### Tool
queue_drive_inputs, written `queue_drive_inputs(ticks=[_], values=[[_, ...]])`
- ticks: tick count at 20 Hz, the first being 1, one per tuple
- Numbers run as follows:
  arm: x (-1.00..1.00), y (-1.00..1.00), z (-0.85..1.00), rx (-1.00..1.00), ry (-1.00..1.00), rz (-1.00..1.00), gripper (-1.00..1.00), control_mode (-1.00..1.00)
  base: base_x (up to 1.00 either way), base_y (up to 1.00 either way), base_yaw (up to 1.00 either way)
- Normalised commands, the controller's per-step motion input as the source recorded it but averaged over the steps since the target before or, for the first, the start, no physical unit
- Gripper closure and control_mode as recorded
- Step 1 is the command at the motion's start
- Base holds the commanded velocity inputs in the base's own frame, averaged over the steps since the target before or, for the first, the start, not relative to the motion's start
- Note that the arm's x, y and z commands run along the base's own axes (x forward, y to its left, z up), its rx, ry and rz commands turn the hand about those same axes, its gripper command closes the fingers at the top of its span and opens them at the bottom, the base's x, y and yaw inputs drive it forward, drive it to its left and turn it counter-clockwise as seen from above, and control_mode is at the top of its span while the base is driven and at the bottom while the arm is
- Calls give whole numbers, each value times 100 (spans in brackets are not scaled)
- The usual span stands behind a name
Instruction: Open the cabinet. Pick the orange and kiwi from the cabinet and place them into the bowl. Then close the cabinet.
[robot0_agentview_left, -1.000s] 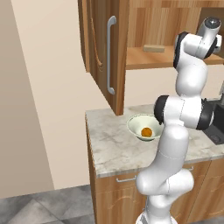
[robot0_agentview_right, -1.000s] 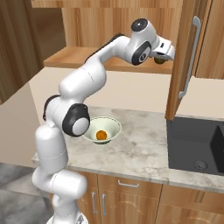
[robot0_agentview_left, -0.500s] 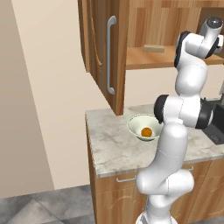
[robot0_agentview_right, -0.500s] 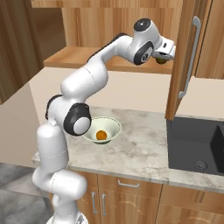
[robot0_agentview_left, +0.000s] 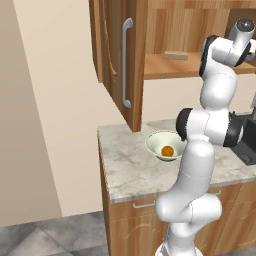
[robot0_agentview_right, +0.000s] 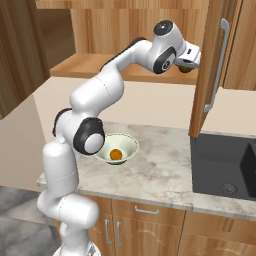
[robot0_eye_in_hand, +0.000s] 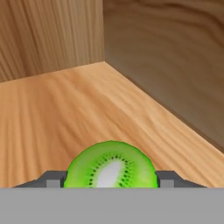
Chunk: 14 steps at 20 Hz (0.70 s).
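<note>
The cabinet (robot0_agentview_left: 112, 55) stands open, its doors (robot0_agentview_right: 212, 65) swung out over the counter. Inside it, my gripper (robot0_agentview_right: 188, 64) reaches onto the wooden shelf (robot0_eye_in_hand: 65, 113). The hand view shows the bright green kiwi (robot0_eye_in_hand: 111, 167) between the two fingertips (robot0_eye_in_hand: 51, 179), which touch it on both sides, so my gripper (robot0_eye_in_hand: 111, 180) is shut on it. The kiwi (robot0_agentview_right: 185, 69) peeks out dark under the hand. The orange (robot0_agentview_left: 167, 150) lies in the pale bowl (robot0_agentview_left: 152, 140) on the marble counter. From the right, the orange (robot0_agentview_right: 116, 154) and the bowl (robot0_agentview_right: 131, 143) sit beside my arm.
A flat tan block (robot0_agentview_left: 176, 55) rests on the cabinet shelf. A dark sink (robot0_agentview_right: 225, 170) is sunk into the counter at the right. The open right door hangs over the sink's far edge. Lower wooden drawers (robot0_agentview_left: 135, 210) run below the counter.
The jaws have closed in on the kiwi. The hand has edged slightly to the right; the orange and bowl have not moved.
</note>
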Motion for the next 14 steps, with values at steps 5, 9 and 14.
queue_drive_inputs(ticks=[5,9,14], values=[[-12,0,0,0,-4,-1,100,-100,0,0,0],[-24,0,0,0,-1,-2,100,-100,0,0,0],[-33,0,7,0,-1,-2,100,-100,0,0,0]])
